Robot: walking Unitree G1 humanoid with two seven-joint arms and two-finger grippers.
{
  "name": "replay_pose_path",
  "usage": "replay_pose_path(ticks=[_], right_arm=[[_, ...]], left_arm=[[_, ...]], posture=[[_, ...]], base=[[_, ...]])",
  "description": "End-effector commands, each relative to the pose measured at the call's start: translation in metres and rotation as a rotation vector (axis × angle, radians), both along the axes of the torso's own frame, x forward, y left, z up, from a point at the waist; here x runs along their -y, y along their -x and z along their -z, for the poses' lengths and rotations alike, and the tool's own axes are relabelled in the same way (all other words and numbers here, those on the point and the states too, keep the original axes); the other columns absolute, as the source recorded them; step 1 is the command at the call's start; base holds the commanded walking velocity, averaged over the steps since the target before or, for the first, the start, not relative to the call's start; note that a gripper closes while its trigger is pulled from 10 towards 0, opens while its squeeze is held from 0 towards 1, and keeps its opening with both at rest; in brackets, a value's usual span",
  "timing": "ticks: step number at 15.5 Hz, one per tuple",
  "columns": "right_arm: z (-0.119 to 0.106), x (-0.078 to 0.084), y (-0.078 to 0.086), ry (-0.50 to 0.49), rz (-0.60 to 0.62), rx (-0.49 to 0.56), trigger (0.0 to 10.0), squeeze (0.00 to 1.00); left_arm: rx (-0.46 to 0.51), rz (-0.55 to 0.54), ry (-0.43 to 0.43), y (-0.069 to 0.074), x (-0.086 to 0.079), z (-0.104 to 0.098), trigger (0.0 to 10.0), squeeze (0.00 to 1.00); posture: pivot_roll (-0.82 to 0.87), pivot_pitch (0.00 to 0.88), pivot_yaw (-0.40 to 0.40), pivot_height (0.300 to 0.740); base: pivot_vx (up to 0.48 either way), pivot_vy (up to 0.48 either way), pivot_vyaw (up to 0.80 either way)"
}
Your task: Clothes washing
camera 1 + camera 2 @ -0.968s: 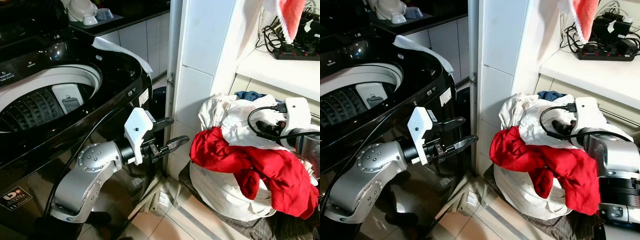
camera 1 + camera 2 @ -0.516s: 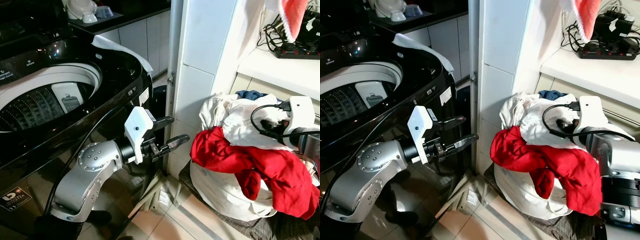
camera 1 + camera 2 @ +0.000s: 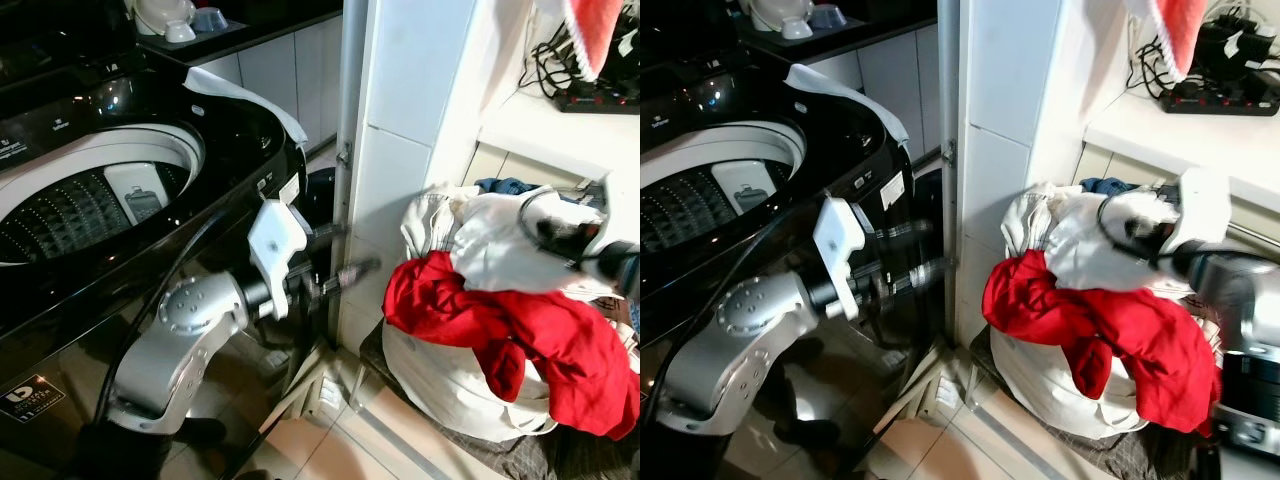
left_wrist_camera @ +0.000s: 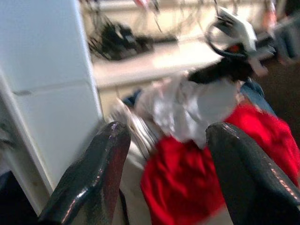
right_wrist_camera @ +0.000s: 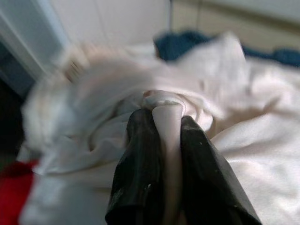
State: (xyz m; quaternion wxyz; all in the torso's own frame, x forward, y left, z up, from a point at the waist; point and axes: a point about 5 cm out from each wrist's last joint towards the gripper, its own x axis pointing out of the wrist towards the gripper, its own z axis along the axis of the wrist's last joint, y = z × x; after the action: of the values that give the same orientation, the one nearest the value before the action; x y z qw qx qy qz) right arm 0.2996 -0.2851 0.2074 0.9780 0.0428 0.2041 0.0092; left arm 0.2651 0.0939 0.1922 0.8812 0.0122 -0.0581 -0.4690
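The right end effector (image 5: pixel 159 159) has pinched a fold of the white garment (image 3: pixel 505 250) atop the laundry pile; lifting comes next. Left end effector (image 4: pixel 164 178) hovers open beside the washing machine (image 3: pixel 100 190).

Round top opening of black top-loading washing machine (image 3: pixel 150 150) uncovered, drum accessible from above. White tiled pillar (image 3: pixel 400 150) stands between washer and heaped cream laundry bag (image 3: pixel 450 385), leaving narrow gap. Left gripper (image 3: pixel 335 255), fingers apart, occupies that gap. Red garment (image 3: pixel 500 320) drapes over bag front. White shelf (image 3: pixel 555 130) with black cables stands behind pile.
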Motion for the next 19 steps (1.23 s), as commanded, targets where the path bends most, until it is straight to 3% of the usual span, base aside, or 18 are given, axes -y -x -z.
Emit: replay_pose_path(ticks=[1,4,5,6,7,9,12,15,17,18,19], right_arm=[[-0.036,0.000,0.001,-0.013,-0.023,0.130,0.0,0.00],[-0.104,-0.017,0.002,-0.140,-0.188,0.368,0.0,0.00],[-0.129,-0.036,0.004,-0.186,-0.333,0.456,0.0,0.00],[-0.135,-0.044,0.004,-0.205,-0.373,0.474,0.0,0.00],[-0.142,-0.058,0.003,-0.246,-0.432,0.494,0.0,0.00],[-0.149,-0.093,-0.004,-0.371,-0.558,0.508,0.0,0.00],[-0.145,-0.128,-0.010,-0.495,-0.652,0.483,0.0,0.00],[-0.132,-0.157,-0.011,-0.556,-0.726,0.411,0.0,0.00],[-0.130,-0.165,-0.010,-0.584,-0.745,0.399,0.0,0.00],[-0.131,-0.167,-0.009,-0.598,-0.752,0.399,0.0,0.00],[-0.131,-0.168,-0.009,-0.606,-0.756,0.401,0.0,0.00]], left_arm=[[0.041,-0.047,0.047,-0.007,-0.005,-0.013,10.0,0.00],[0.151,-0.260,0.177,-0.032,-0.022,-0.046,10.0,0.00],[0.224,-0.286,0.224,-0.039,-0.024,-0.066,10.0,0.00],[0.233,-0.266,0.240,-0.039,-0.021,-0.071,10.0,0.06],[0.238,-0.228,0.270,-0.041,-0.016,-0.080,10.0,1.00],[0.220,-0.123,0.334,-0.043,0.004,-0.093,10.0,1.00],[0.161,-0.036,0.351,-0.039,0.021,-0.088,10.0,1.00],[0.111,0.021,0.359,-0.033,0.029,-0.081,10.0,1.00],[0.116,-0.002,0.318,-0.033,0.029,-0.075,10.0,1.00],[0.131,-0.014,0.278,-0.033,0.030,-0.072,10.0,0.27],[0.137,-0.009,0.252,-0.033,0.031,-0.069,10.0,0.00]], posture=[[0.00,0.000,0.025,0.740],[0.00,0.000,0.029,0.740],[-0.01,0.000,0.028,0.740],[-0.01,0.000,0.028,0.740],[0.00,0.000,0.027,0.740],[0.00,0.000,0.030,0.740],[0.00,0.000,0.030,0.740],[0.00,0.000,0.023,0.740],[0.02,0.000,0.012,0.740],[0.02,0.000,0.012,0.740],[0.02,0.000,0.008,0.740]], base=[[0.000,0.000,0.00],[0.000,0.000,0.00],[0.000,0.000,0.00],[0.000,0.000,0.00],[0.000,0.000,0.00],[0.000,0.000,0.00],[0.000,0.000,0.00],[0.000,0.000,0.00],[0.000,0.000,0.00],[0.000,0.000,0.00],[0.000,0.000,0.00]])
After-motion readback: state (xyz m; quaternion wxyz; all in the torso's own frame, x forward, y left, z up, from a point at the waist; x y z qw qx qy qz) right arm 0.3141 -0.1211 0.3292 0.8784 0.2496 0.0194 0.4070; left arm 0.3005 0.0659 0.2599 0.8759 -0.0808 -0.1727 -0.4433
